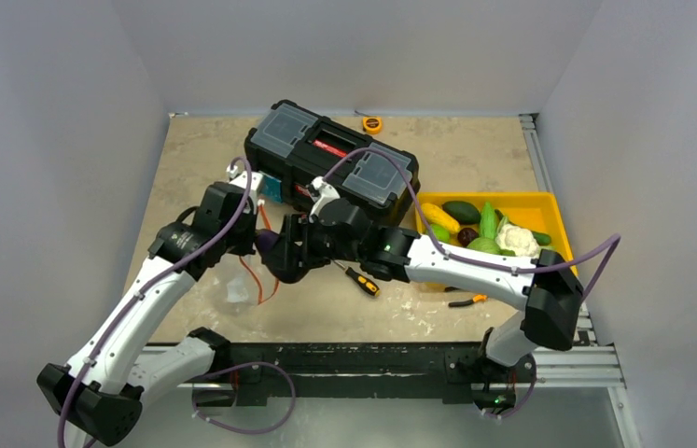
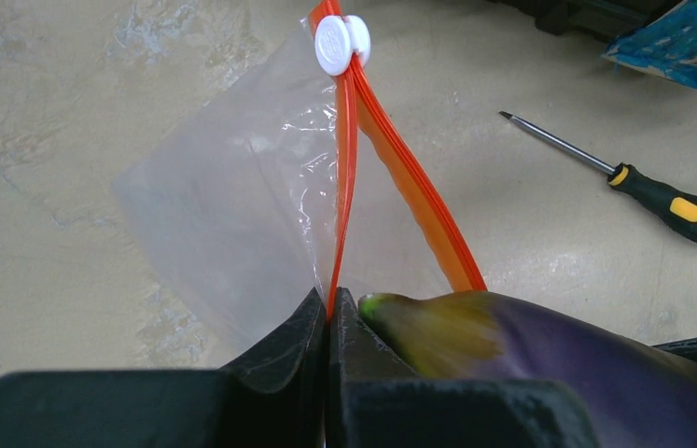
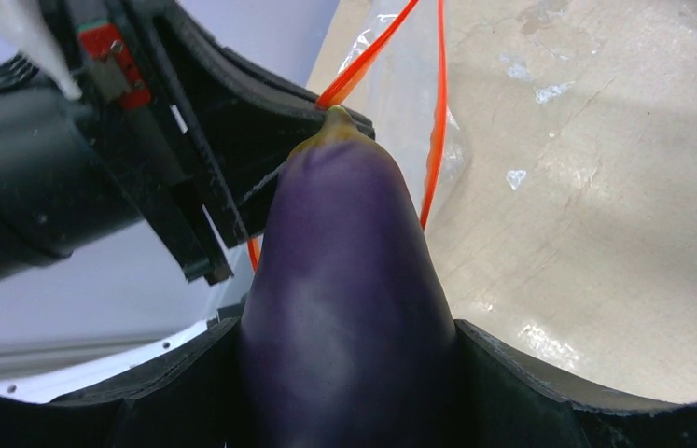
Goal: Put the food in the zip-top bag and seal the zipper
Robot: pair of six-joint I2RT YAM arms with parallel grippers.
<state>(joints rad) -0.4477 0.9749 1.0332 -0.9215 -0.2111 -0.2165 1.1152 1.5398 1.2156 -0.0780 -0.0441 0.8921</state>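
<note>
The clear zip-top bag (image 2: pixel 232 205) hangs from my left gripper (image 2: pixel 328 297), which is shut on one orange-red strip of the zipper (image 2: pixel 344 177). The other strip (image 2: pixel 419 201) bows away, so the mouth gapes. A white slider (image 2: pixel 341 43) sits at the far end. My right gripper (image 3: pixel 349 331) is shut on a purple eggplant (image 3: pixel 344 280), whose green tip touches the bag's mouth beside the left fingers. In the top view both grippers meet over the table's left part, the bag (image 1: pixel 237 291) drooping below them. More food (image 1: pixel 489 233) lies in the yellow tray (image 1: pixel 550 203).
A black toolbox (image 1: pixel 330 159) stands just behind the grippers. A black-and-yellow screwdriver (image 1: pixel 361 278) lies on the table under the right arm, and orange-handled pliers (image 1: pixel 467 301) near the tray's front. A small orange tape measure (image 1: pixel 372 123) sits at the back.
</note>
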